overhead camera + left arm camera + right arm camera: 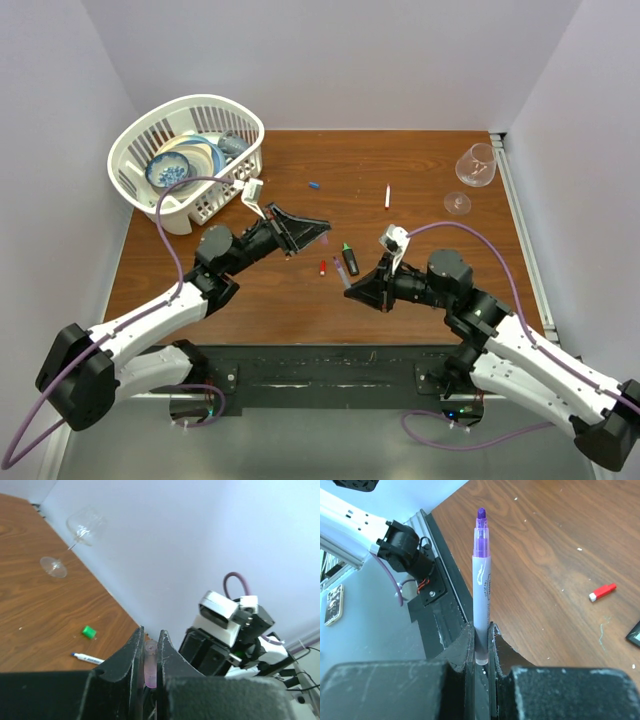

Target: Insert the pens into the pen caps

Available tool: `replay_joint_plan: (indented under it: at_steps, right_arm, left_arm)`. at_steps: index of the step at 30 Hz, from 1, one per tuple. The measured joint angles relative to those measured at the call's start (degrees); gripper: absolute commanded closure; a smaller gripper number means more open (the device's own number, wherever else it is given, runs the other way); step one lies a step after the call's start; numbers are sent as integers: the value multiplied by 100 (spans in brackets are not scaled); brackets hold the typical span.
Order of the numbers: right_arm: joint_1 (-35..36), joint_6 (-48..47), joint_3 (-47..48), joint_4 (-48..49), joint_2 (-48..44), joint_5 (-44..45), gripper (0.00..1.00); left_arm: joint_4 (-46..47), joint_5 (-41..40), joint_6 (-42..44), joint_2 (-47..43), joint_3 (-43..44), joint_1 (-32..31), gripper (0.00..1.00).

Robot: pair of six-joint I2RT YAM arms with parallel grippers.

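purple pen point(482, 580) clamped by barrel in right gripper point(481, 630), jaws closed tight on it, tip pointing ahead | pinkish-purple cap point(150, 662) pinched in left gripper point(150, 642), jaws nearly closed around it | red cap point(602, 591) lying between the grippers on table point(560, 540) | green cap point(89, 632), white pen point(87, 656) left of left gripper | wine glass point(75, 535) beyond those
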Motion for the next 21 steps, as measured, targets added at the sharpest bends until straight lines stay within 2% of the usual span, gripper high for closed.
replay_joint_plan:
  at_steps: [4, 21]
  right_arm:
    - [0, 79, 11, 11, 42, -2, 100]
    - [0, 328, 216, 210, 293, 0, 100]
  left_arm:
    - [442, 120, -120, -11, -96, 0, 100]
    - [975, 153, -247, 90, -175, -133, 100]
